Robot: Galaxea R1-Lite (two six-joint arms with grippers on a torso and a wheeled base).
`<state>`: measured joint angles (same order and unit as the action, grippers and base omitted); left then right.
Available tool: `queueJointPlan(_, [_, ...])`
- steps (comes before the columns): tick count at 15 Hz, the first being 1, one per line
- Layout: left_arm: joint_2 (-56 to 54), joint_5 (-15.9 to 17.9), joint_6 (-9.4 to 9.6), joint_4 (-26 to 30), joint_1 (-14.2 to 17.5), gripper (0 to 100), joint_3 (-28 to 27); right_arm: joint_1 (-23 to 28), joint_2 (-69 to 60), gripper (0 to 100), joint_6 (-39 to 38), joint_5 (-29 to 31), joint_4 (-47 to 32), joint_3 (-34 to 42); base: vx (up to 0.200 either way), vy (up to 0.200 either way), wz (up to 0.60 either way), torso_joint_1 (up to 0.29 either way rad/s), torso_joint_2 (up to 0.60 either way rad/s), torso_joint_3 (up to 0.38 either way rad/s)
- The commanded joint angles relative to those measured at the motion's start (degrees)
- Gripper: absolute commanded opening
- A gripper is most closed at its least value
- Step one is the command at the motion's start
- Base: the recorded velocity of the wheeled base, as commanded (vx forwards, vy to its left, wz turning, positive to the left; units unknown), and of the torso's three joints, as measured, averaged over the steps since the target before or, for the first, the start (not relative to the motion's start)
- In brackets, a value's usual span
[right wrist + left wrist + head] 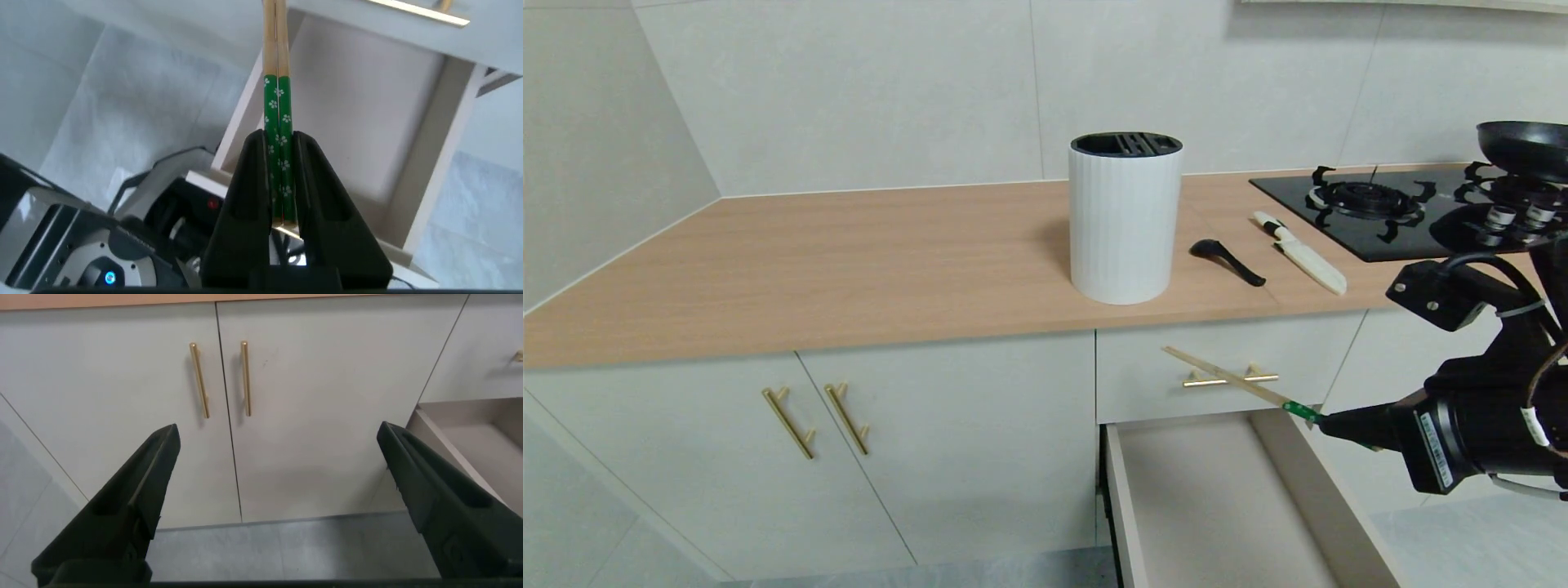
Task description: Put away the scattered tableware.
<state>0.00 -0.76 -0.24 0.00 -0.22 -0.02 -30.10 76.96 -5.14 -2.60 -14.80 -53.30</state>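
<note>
Two chopsticks [276, 106] | butts visible in right gripper [1327, 422] | drawer [1121, 498] front cut off

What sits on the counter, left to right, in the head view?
holder → spoon → knife → pan

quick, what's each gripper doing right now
Left gripper: open, holding nothing.
Right gripper: shut on chopsticks.

2 chopsticks [1233, 380], 1 knife [1303, 253], 1 spoon [1225, 260], 1 holder [1125, 220]
</note>
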Motion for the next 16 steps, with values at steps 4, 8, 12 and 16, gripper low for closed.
queueJointPlan(4, [0.0,0.0,-0.02,0.0,0.0,100,0.0,-0.1,3.1,0,0.0,0.0,0.0,0.3,0.000,0.000,0.00,-0.117,0.30,0.181])
queueJointPlan(8, [0.0,0.0,-0.02,0.0,0.0,100,0.0,-0.1,4.3,0,0.0,0.0,0.0,0.3,0.000,0.000,0.00,-0.171,0.46,0.279])
queueJointPlan(12, [0.0,0.0,-0.02,0.0,0.0,100,0.0,-0.1,6.3,0,0.0,0.1,0.0,0.3,0.000,0.000,0.00,-0.157,0.46,0.297])
queueJointPlan(16, [0.0,0.0,-0.02,0.0,0.0,100,0.0,-0.1,7.9,0,0.0,0.2,0.0,0.3,0.000,0.000,0.00,-0.118,0.43,0.301])
